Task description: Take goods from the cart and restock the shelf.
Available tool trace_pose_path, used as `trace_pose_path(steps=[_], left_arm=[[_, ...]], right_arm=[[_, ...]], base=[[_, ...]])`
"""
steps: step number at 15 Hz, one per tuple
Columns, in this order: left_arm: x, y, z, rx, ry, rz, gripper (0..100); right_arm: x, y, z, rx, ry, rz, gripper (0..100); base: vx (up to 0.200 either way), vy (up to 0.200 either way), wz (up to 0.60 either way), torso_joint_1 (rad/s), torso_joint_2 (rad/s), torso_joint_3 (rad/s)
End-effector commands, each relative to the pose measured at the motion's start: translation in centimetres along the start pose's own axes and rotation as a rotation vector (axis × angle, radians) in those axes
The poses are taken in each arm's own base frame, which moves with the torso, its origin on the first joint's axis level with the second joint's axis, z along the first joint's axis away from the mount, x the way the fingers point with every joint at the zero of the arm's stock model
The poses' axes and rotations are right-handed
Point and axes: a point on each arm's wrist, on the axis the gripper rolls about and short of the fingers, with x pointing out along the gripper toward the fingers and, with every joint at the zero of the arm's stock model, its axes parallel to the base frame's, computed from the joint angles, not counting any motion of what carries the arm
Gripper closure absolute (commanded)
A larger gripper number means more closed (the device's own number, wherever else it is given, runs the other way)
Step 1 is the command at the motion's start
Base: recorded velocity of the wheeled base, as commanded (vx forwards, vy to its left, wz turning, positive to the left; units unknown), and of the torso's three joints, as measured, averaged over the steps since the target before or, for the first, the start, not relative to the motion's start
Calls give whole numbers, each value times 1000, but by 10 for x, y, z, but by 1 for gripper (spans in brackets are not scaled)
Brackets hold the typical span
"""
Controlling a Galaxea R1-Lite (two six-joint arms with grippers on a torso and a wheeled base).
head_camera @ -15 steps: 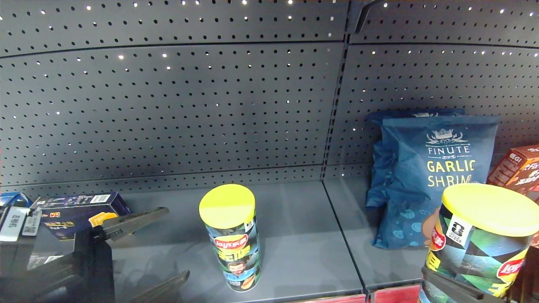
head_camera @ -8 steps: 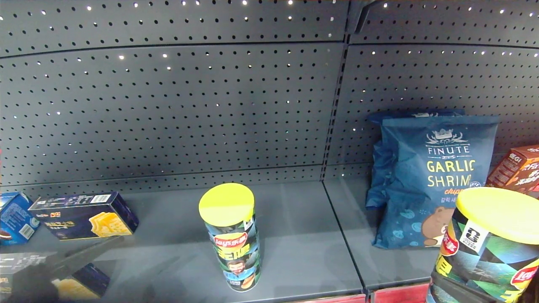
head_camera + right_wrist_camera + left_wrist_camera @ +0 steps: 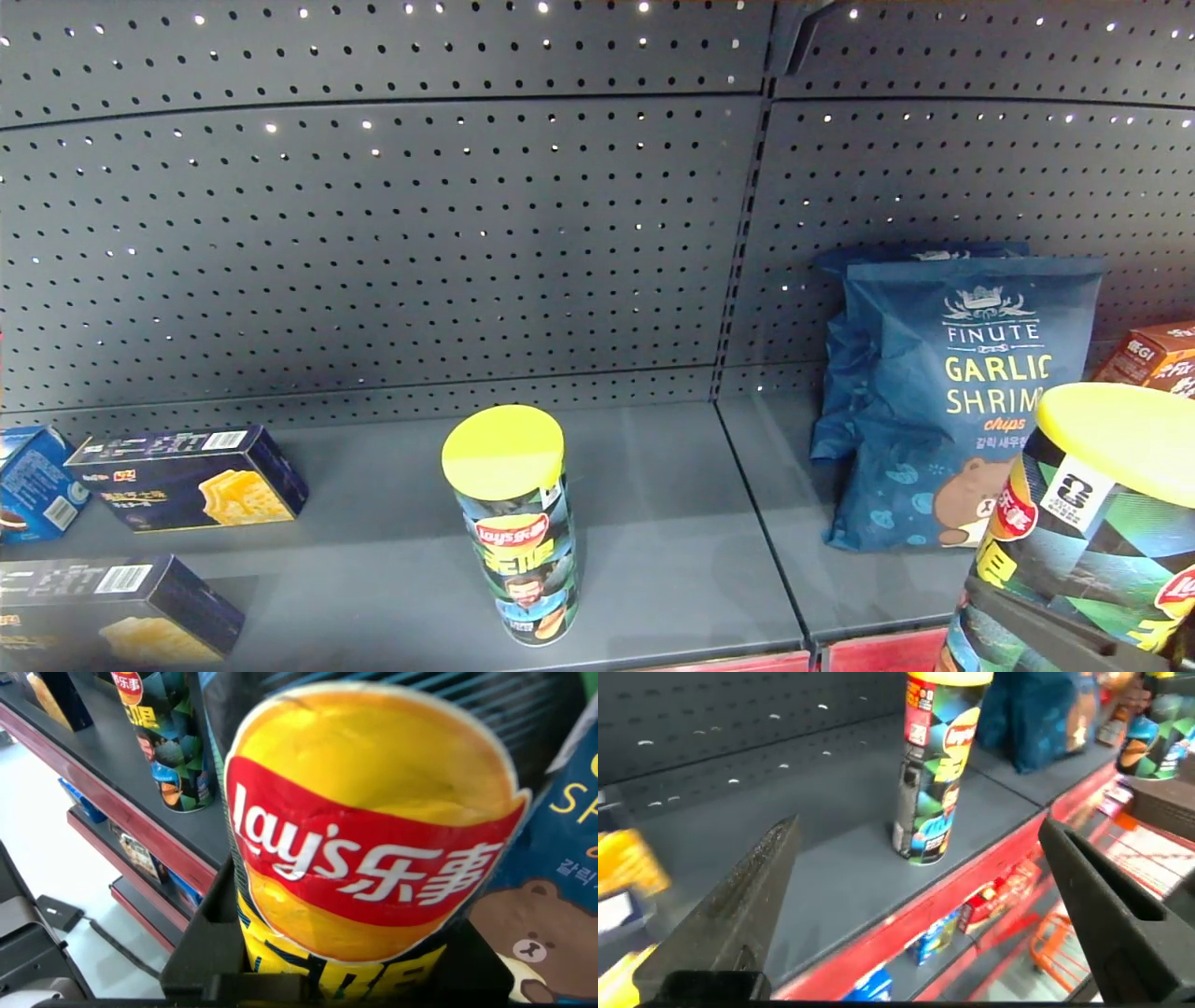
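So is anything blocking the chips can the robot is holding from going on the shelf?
Nothing visible blocks it. The held can hangs by the front edge of the shelf, and there is a bare stretch between the standing can and the blue bag.

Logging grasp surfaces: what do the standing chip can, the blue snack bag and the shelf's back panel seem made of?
Standing chip can: probably a printed paperboard tube, slightly glossy, under a smooth yellow plastic-looking lid. Blue snack bag: thin matte film, judging by its creases and crimped top. Back panel: likely painted sheet metal, dark grey, with regular punched holes.
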Motion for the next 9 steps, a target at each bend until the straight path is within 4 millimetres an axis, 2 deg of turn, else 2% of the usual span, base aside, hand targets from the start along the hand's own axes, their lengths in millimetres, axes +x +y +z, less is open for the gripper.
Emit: trace_pose_path(steps=[1, 3, 5, 6, 9], left_arm=[[-29, -11, -16, 40, -92, 51, 0], [-29, -9, -19, 36, -78, 150, 0], [-28, -7, -26, 33, -54, 173, 0], [-24, -1, -47, 64, 16, 284, 0], [-27, 3, -59, 121, 142, 442, 0]], right_arm=[[0, 0, 3, -7, -10, -2, 100], [1, -1, 6, -8, -20, -4, 100], [1, -1, 8, -9, -23, -4, 100], [1, -1, 9, -9, -28, -5, 100], [-1, -2, 10, -9, -39, -7, 100]], base=[[0, 0, 0, 0, 0, 0], [0, 0, 0, 0, 0, 0], [0, 0, 0, 0, 0, 0], [0, 0, 0, 0, 0, 0], [0, 0, 0, 0, 0, 0]])
